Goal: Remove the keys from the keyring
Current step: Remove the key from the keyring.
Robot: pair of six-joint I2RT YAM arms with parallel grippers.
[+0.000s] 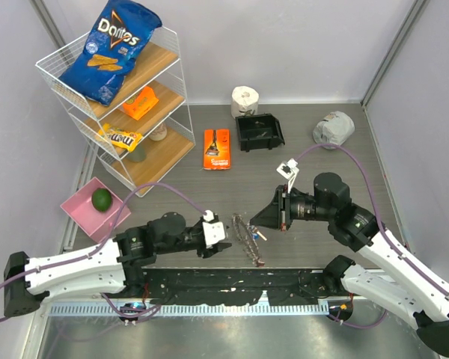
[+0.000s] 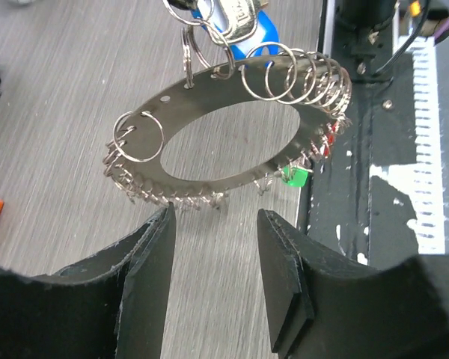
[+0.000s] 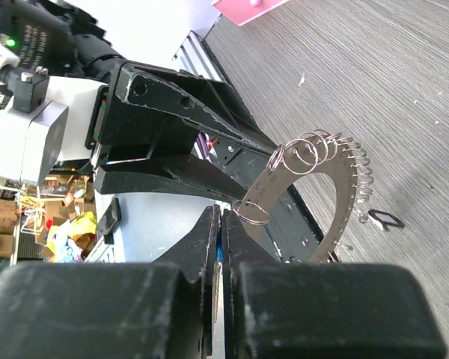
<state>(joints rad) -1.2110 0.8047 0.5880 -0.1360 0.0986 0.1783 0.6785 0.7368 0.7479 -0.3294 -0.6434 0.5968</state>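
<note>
The tabletop (image 1: pixel 202 120) is a grey, wood-grained surface. The left pincer (image 2: pixel 215 215) is spread, and its black fingers are matte and rough-edged. The right pincer (image 3: pixel 221 217) is pressed together; what is pinched cannot be made out. The keyring (image 2: pixel 209 96), a flat silver band punched with holes and fringed with wire split rings (image 2: pixel 292 71), is seen tilted between the two pincers, near the left fingertips. The keys (image 2: pixel 243 22), one blue-headed, are clustered at its far edge and cut off by the frame. A green head (image 2: pixel 295 177) is half hidden beneath the rim.
</note>
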